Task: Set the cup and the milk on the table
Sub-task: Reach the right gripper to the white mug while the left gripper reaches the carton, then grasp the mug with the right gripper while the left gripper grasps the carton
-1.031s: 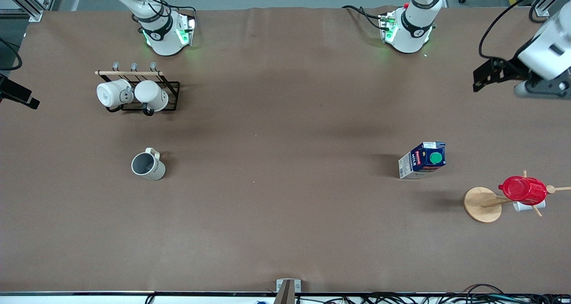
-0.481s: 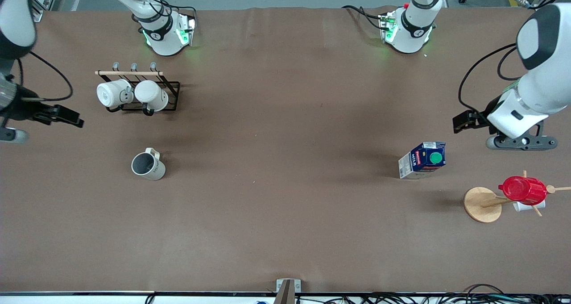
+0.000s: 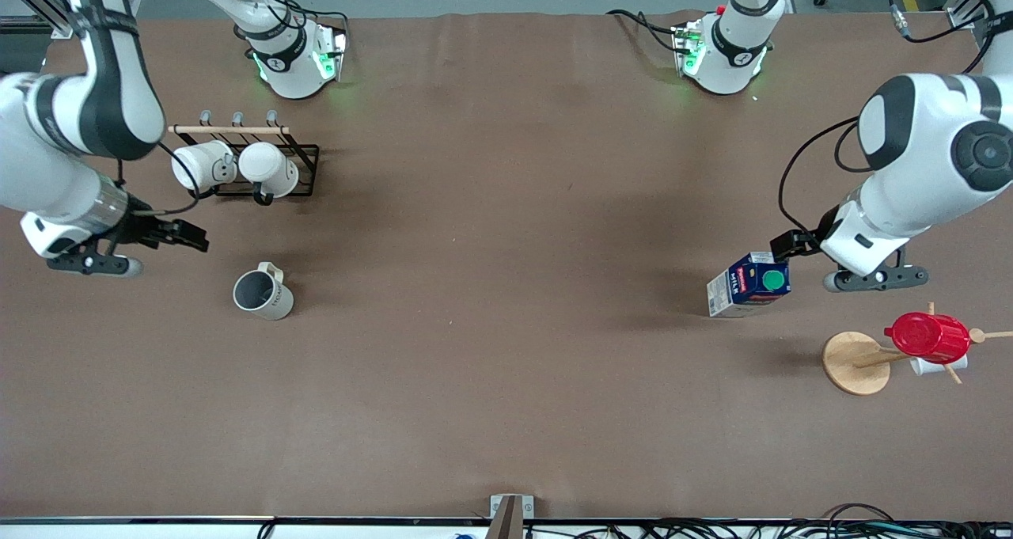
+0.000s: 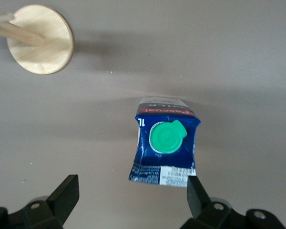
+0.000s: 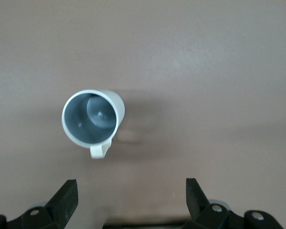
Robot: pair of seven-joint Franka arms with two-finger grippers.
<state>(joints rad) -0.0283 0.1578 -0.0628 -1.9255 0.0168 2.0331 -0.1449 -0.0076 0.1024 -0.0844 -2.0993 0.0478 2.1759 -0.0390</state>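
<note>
Through the right wrist camera I looked straight down on the cup point(image 5: 93, 119), which stood upright on the table point(image 5: 214, 71). Its dark grey inside was open to me, with the pale rim a full ring around it, and its loop handle stuck out from the side that faced the gripper. The right gripper point(image 5: 131, 196) hung above the table with its two dark fingers point(image 5: 66, 196) spread wide apart, holding nothing. The cup sat clear of both fingers, nearer to one than the other. Around it I saw only the plain brown sheet and the cup's soft shadow.
</note>
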